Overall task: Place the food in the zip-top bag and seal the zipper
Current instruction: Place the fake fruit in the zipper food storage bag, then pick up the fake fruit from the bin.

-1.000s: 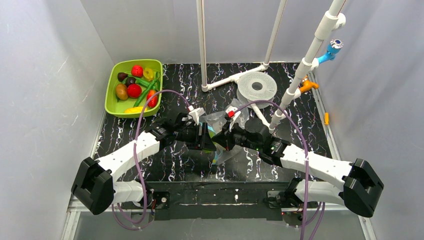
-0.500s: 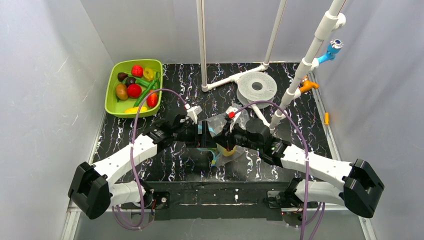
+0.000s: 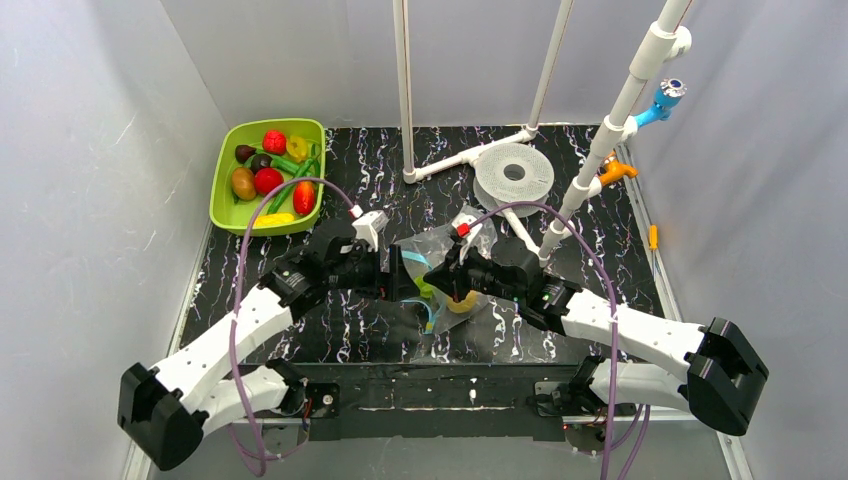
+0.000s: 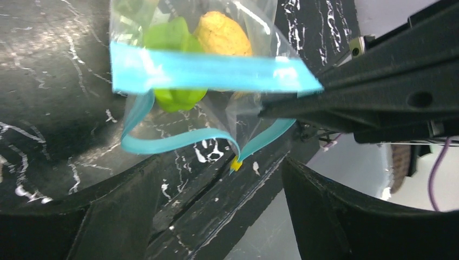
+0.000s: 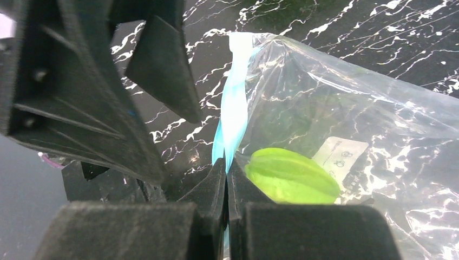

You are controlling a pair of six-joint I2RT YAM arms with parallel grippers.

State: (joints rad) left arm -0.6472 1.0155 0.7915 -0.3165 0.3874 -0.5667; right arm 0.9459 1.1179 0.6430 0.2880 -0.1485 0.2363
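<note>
Zip-top bag (image 3: 432, 244) lies at the middle of the frame on the black marbled worktop (image 3: 340, 330), between the two arms. A green food piece (image 5: 292, 176) and a yellow one (image 4: 222, 32) show through its clear plastic. Along the mouth runs the zipper (image 4: 211, 70), one blue strip looping loose below the other. The right claw (image 5: 227, 168) is pressed together, pinching the zipper. The left claw (image 4: 222, 168) is spread beside the mouth, gripping nothing. A lime-green tray (image 3: 218, 185) sits upper left.
</note>
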